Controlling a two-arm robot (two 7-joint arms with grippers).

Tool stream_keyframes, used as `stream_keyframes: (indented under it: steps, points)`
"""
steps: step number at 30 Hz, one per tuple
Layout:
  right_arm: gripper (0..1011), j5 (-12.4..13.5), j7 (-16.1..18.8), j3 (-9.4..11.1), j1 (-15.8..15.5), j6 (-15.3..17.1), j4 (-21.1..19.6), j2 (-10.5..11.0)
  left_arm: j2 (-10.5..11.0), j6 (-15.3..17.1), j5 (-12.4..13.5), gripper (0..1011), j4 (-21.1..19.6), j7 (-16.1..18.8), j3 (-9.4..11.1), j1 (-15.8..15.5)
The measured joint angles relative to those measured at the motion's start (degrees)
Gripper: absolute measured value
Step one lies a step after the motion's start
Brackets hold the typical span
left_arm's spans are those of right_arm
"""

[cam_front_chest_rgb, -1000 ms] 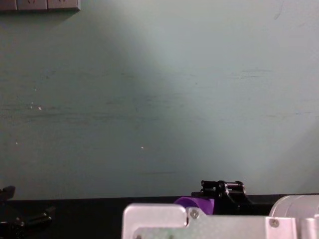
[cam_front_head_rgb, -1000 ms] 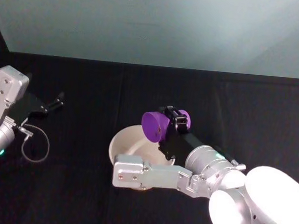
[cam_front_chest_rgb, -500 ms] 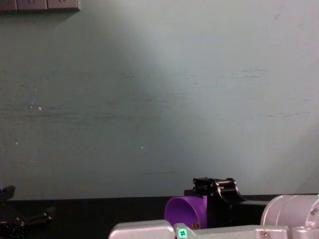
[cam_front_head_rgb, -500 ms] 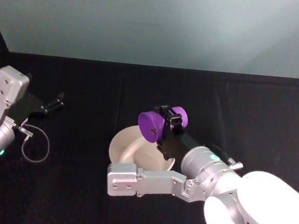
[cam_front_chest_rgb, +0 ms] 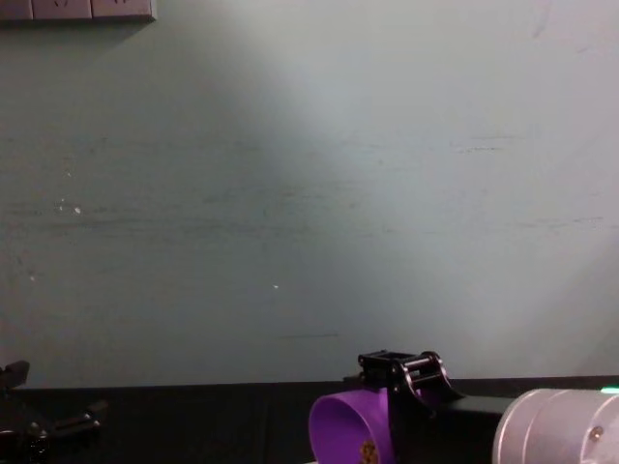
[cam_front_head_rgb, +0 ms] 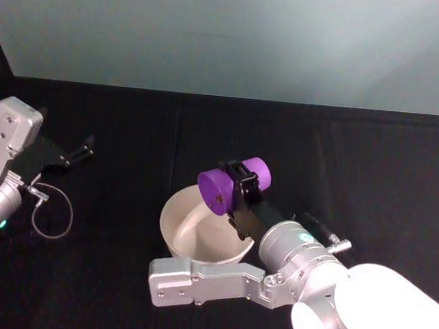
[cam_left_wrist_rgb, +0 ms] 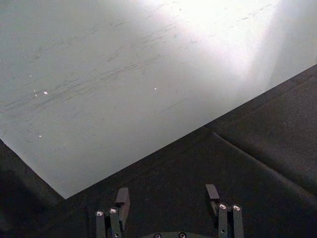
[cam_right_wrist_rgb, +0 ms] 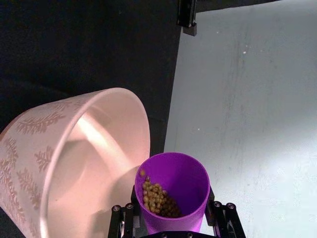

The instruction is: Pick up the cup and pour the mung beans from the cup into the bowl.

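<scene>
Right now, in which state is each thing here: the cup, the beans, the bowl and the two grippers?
cup: tipped on its side, raised at the rim of the bowl, held by the right gripper.
mung beans: inside the cup, not yet poured.
bowl: upright on the table, no beans seen in it.
right gripper: shut on the cup.
left gripper: open, empty, parked at the table's left.

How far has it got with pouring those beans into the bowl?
Done: the right gripper has the purple cup lifted and tipped sideways over the bowl. In hand: the pour; the mung beans sit inside the cup. Left: tipping further until they fall out; the bowl looks bare inside. The left gripper rests open, far left.
</scene>
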Motion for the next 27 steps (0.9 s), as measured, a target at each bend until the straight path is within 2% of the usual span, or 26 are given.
stream_keyframes:
  steps: [16, 27]
  points:
    - [721, -7.2, 2.5, -1.3, -0.1, 0.0, 0.1, -0.8, 0.0, 0.0, 0.0, 1000, 0.0, 0.0, 0.0, 0.0]
    - [721, -8.6, 3.0, -0.3, -1.1, -0.9, 0.2, -1.6, 0.0, 0.0, 0.0, 1000, 0.0, 0.0, 0.0, 0.0]
